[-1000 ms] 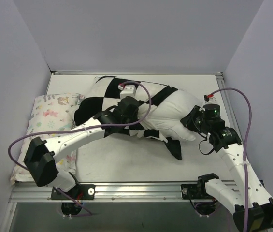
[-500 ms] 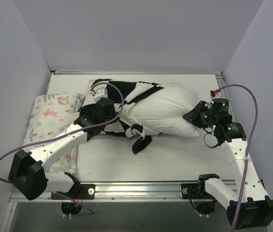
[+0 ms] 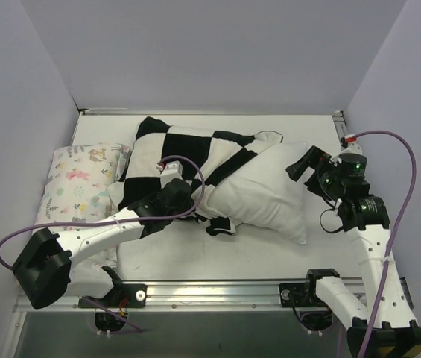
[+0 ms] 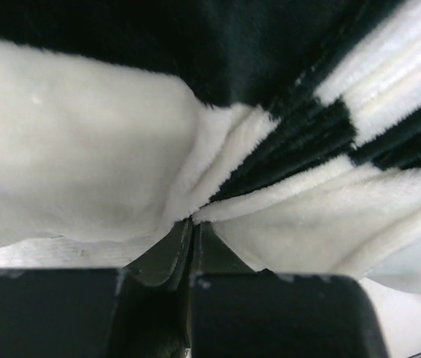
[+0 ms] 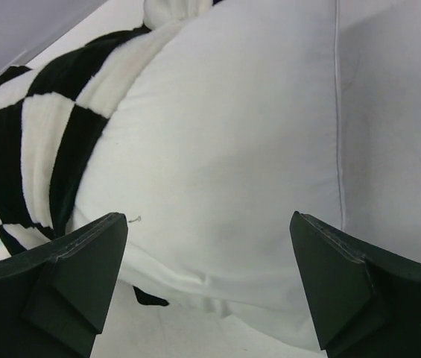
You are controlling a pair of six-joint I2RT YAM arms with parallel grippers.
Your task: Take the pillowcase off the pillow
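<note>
While the left tool [image 4: 192,233] pinches a fold of the checkered pillowcase [image 3: 176,145], the right tool [image 3: 311,170] stands wide at the right end of the white pillow [image 3: 262,195]; contact unclear. Pillow lies mid-counter [image 3: 210,261], left end inside the case.

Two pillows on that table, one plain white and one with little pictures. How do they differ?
The white pillow is plain; the printed pillow carries pastel flowers and animals. The white pillow looks larger than the printed pillow. The white pillow lies in the middle of the table with one end inside a checkered pillowcase; the printed pillow lies at its left edge. Both are plump and rectangular.
</note>
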